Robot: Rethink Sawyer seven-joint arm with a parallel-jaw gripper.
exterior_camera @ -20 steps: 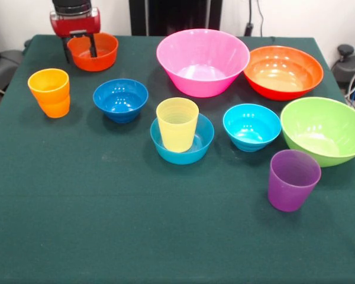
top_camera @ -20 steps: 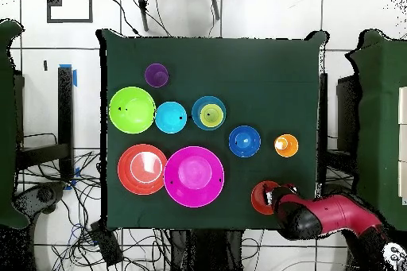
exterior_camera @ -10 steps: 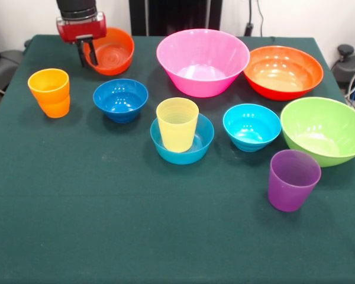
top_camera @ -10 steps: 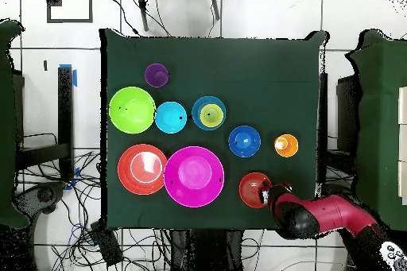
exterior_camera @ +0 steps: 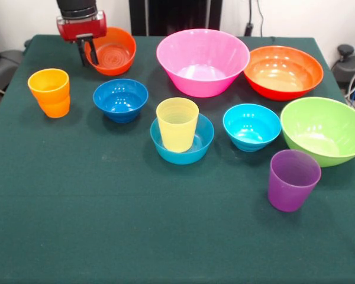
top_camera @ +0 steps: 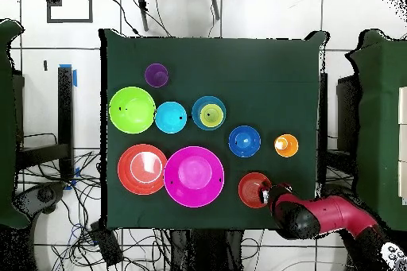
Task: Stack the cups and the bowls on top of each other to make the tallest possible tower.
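The claw (exterior_camera: 87, 52) is clenched on the rim of the small orange-red bowl (exterior_camera: 111, 51), which hangs tilted at the far corner of the tabletop (exterior_camera: 106, 225). The tower (exterior_camera: 178, 133), a yellow cup (exterior_camera: 177, 123) upright in a blue bowl, lies well apart, toward the middle. The dark blue bowl (exterior_camera: 120, 99) stands between them. The green cloth offers free room in front of the tower.

Pink bowl (exterior_camera: 202, 61), lime green bowl (exterior_camera: 324, 129), purple cup (exterior_camera: 293, 179), dark green tablecloth (exterior_camera: 106, 225).
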